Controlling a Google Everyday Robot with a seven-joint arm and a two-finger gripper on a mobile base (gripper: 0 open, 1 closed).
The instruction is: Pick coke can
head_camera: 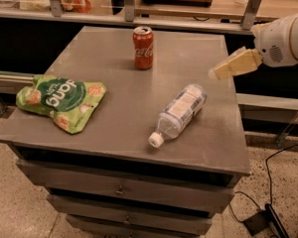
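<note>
Though unable to judge its spread, see gripper (219, 71) hovering by right edge of table (114, 128), well apart from coke can (143, 47) upright near far edge; note bottle (179, 114) lying nearer front, green bag (61, 101) at left.

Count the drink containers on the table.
2: the coke can stands near the back edge; the bottle lies on its side, front right. The gripper hovers at the right edge.

The coke can (143, 47) stands upright near the far edge of the grey worktop (119, 128). The tool (214, 74) hovers at the right edge, well apart from the can. A clear bottle (180, 112) lies on its side in front; a green snack bag (62, 99) lies at the left.
</note>
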